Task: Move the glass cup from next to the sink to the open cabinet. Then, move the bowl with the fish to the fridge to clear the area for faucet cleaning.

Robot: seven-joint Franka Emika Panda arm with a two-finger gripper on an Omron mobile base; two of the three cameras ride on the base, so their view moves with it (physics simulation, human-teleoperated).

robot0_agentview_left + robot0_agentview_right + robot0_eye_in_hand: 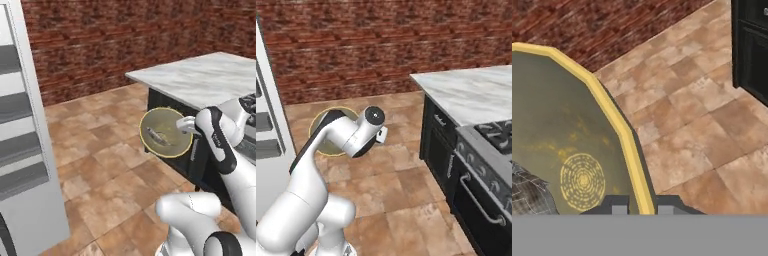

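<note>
1. One round olive-yellow bowl with a yellow rim (165, 131) hangs in the air above the brown tiled floor (100, 165), at about 9 o'clock from the white arm's wrist in the left base view.
2. A small silver-grey fish (157, 136) lies inside the bowl, slightly toward 7 o'clock of its centre.
3. Hand view: the two dark fingers (620, 205) stand one on each side of the bowl's rim (619, 127), one inside the bowl and one outside, pinching that rim at 6 o'clock of the view. The gripper (641, 207) therefore holds the bowl by its edge.
4. Fish in the hand view: grey mesh body at 8 o'clock (527, 192), partly cut off.
5. Right base view: the bowl (323, 117) is largely hidden behind the arm.
6. Tall white-grey fridge with grey door shelves (22, 150) stands at 9 o'clock of the left base view, well apart from the bowl.
7. White marble counter (200, 77) on black base cabinets lies at 2 o'clock; a stove (496, 135) adjoins it.
</note>
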